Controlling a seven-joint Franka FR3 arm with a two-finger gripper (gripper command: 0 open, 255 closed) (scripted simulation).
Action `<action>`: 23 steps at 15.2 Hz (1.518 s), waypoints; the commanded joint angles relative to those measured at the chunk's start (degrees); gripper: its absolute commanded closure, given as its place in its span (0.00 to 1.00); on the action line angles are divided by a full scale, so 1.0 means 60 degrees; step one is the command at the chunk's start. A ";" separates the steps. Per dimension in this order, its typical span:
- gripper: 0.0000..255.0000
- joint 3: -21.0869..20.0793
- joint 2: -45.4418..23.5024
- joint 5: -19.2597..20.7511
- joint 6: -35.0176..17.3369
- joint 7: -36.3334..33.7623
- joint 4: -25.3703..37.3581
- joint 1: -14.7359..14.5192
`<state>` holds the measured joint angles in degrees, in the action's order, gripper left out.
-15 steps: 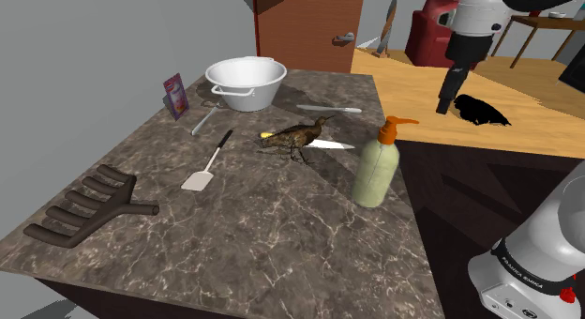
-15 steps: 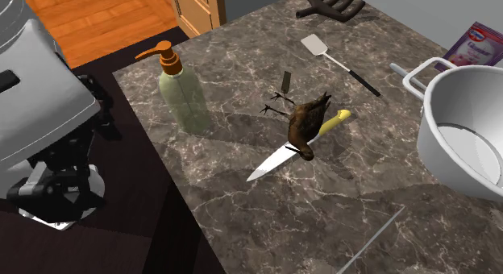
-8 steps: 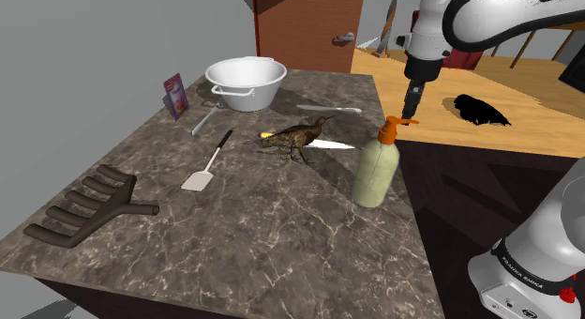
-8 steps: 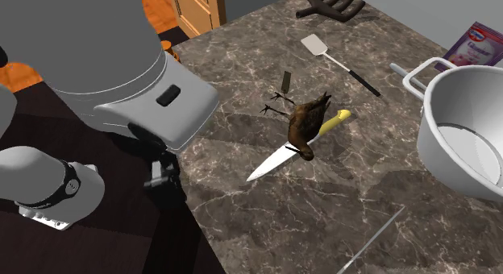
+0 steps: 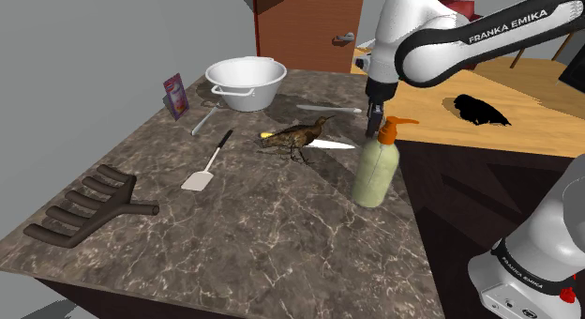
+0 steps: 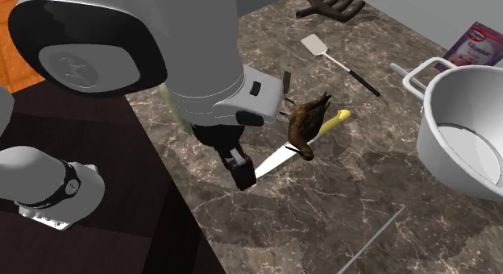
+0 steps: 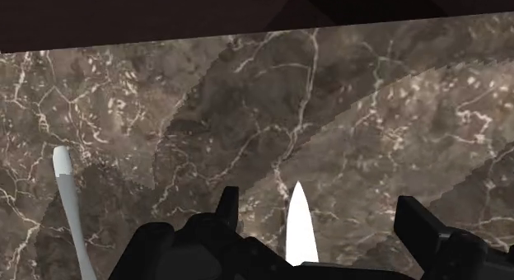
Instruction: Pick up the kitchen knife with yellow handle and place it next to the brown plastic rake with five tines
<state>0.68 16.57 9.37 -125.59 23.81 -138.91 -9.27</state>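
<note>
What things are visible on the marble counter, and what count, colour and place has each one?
counter: one, dark brown marble, bearing everything.
kitchen knife: one, yellow handle and pale blade, mid-counter under the bird.
bird figure: one, brown, over the knife.
pump bottle: one, pale green with orange pump, beside the blade tip.
spatula: one, white head and black handle, between bird and rake.
rake: one, dark brown, counter's corner at the shoulder view's lower left.
pot: one, white, far end of the counter.
packet: one, purple, beside the pot.
slim utensils: two, grey, one between pot and bottle, one beside the pot near the packet.
gripper: one, black, open, above the blade tip.
</note>
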 commanded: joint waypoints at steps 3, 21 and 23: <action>0.00 -0.0199 -0.1286 0.0335 -0.1161 0.0374 0.0450 -0.0223; 0.00 -0.0256 -0.2792 0.0860 -0.2713 0.0368 0.0583 -0.0253; 1.00 -0.0255 -0.2792 0.0860 -0.2713 0.0368 0.0583 -0.0252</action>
<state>-1.04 0.05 14.46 -141.68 26.04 -135.40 -10.93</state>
